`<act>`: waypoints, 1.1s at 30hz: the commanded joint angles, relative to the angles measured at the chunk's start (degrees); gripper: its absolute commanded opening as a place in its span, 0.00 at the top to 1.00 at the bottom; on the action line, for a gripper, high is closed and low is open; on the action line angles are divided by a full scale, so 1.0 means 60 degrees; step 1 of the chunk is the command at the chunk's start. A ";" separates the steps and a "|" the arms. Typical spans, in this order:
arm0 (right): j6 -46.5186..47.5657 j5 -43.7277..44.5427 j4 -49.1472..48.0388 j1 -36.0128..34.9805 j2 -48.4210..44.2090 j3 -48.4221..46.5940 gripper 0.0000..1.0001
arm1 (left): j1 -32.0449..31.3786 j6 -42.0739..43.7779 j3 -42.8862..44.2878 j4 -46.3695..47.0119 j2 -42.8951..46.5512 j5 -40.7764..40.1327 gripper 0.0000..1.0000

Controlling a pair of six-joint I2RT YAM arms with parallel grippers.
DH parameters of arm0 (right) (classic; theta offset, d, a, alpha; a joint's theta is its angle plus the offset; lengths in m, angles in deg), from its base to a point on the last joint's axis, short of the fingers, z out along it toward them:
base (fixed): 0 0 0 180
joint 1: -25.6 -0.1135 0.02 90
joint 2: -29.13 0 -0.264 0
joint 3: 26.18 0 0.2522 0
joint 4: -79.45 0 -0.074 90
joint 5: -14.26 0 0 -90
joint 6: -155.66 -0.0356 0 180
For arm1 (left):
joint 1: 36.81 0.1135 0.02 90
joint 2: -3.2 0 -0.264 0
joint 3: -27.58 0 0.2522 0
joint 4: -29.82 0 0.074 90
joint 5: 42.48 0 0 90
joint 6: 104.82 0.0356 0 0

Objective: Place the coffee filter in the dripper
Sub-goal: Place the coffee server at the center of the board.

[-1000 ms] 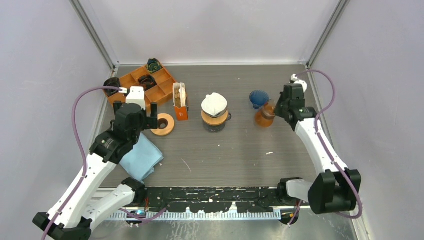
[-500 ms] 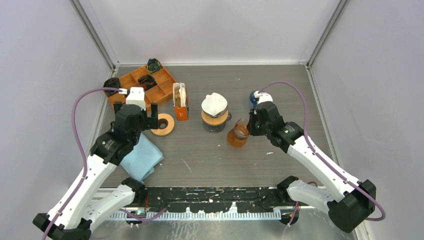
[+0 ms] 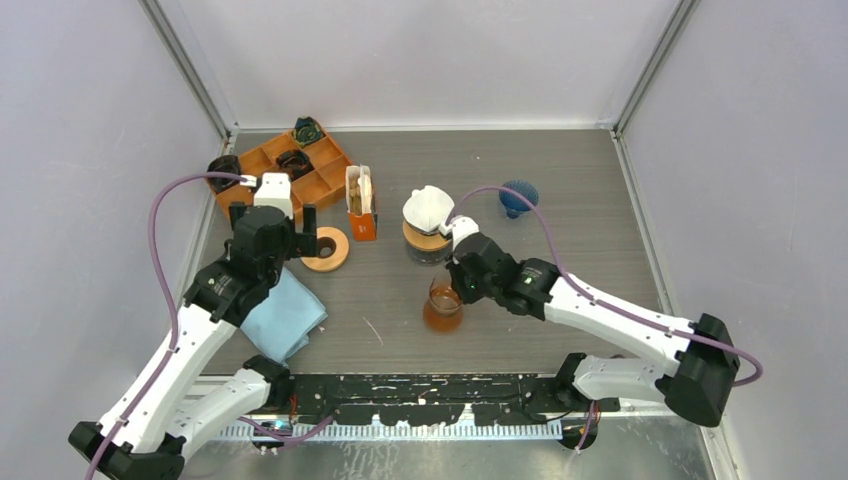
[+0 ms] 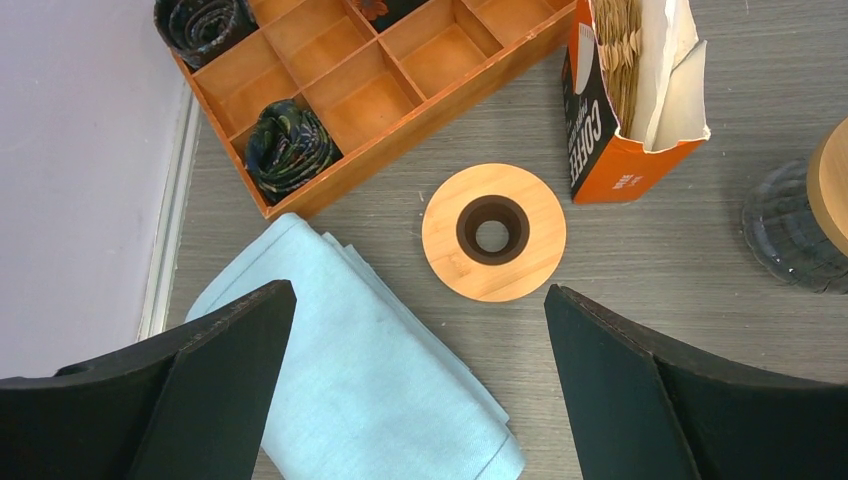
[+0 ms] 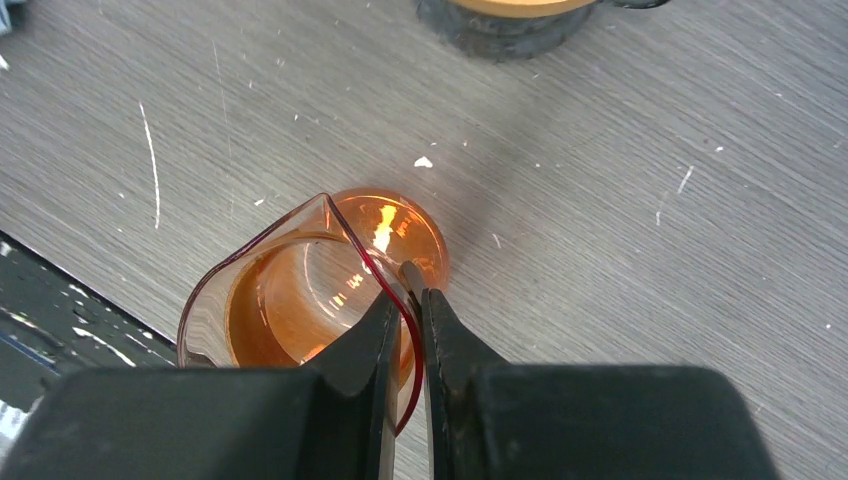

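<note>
At far left the orange tray [image 3: 300, 172] and the blue cloth [image 3: 285, 318] lie out of harm's way. The left fingers [image 4: 215, 395] hang spread wide and empty above the wooden ring [image 4: 494, 232], so a straight descent would meet wood, not paper. Just right of the ring stands the box of filters [image 4: 615, 100], which looks light enough to topple if brushed. At mid-surface the white filter [image 3: 428, 205] perches loosely on the jar [image 3: 425, 245], so a nudge could spill it. Just near of the jar, the right fingers [image 5: 375, 340] are clenched on one thin wall of the amber jug [image 5: 300, 300]. That pinch could let the glass swivel or slip, and I cannot tell whether the jug is resting on the surface. The blue dripper [image 3: 517, 195] waits at far right, well apart from the filter.
</note>
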 commanded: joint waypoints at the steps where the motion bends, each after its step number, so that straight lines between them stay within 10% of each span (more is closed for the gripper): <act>1: 0.0393 0.0474 -0.1011 -0.0621 0.0414 -0.0142 0.99 | 0.0088 -0.0026 0.0026 0.0563 -0.0025 -0.0218 0.01; 18: 0.1082 0.0154 -0.2402 -0.0821 0.1223 0.0322 0.90 | 0.0301 -0.0049 0.0054 0.0520 -0.0374 -0.0125 0.01; 33: 0.0971 0.0634 -0.2594 -0.0820 0.0536 0.0136 0.56 | 0.0761 -0.1064 0.0566 0.0336 -0.1165 0.0845 0.01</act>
